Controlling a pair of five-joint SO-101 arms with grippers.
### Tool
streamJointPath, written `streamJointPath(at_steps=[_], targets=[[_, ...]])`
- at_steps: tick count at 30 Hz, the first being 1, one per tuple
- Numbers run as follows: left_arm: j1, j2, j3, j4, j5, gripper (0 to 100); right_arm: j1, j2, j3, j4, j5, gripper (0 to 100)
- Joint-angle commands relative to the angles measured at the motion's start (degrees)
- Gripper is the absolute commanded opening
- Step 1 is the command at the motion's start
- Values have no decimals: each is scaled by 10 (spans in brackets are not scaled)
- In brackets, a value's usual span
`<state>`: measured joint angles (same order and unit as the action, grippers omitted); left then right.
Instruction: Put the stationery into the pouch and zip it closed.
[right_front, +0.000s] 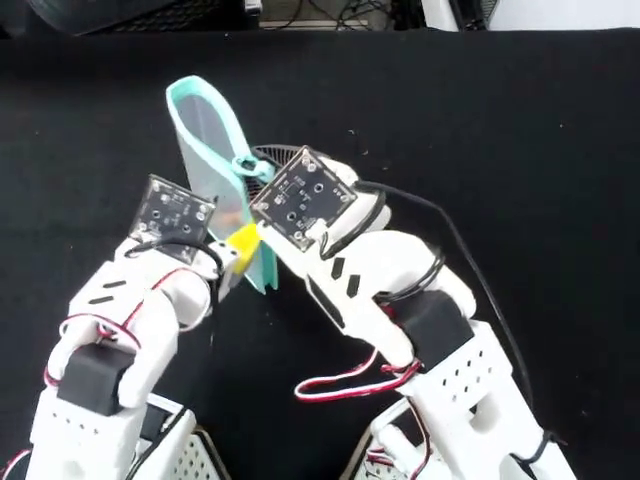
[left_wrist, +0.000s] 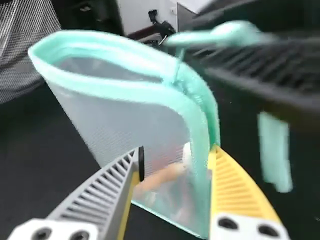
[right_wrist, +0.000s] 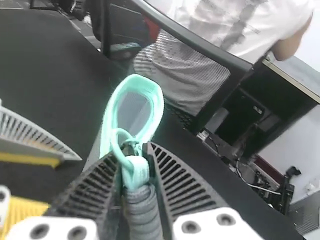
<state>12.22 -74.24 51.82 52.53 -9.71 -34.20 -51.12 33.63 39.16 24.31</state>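
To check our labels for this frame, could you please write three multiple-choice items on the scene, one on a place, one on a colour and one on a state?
1. Where is the pouch?
A. Lying flat, far from both arms.
B. Standing on edge between the two grippers.
C. Hanging over the table's edge.

2. What colour is the pouch's border?
A. Red.
B. Mint green.
C. Purple.

3. What is the state of the right gripper?
A. Wide open over bare cloth.
B. Shut on a pen.
C. Shut on the zipper pull.

Answers:
1 B, the left gripper is open around the pouch's lower end while the right gripper holds its zipper.
2 B, the border is mint green in every view.
3 C, its jaws pinch the mint tab.
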Motion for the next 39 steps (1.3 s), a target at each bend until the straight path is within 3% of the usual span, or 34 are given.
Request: streamJointPath(at_steps=[1,8,21,27,31,34,39], targets=[[-52,-3,11,-48,-4,227,12,-4,-7,-21,-6,12],[-96,-4,9,-55,-4,224,13,-4,-7,-21,-6,12],[-84,-5,7,-46,-7,227,12,0,-7,-21,-5,12],[-49,-50,-80,73,-7,227,12,0,-7,-21,-4,12],[18,-102,-92,112,-8,227,12,0,-7,-21,-4,12],[47,-113,-72,99,-8,227,12,0,-7,-21,-4,12],[48,-113,10,10,-8,227,12,0,-7,-20,-4,12]])
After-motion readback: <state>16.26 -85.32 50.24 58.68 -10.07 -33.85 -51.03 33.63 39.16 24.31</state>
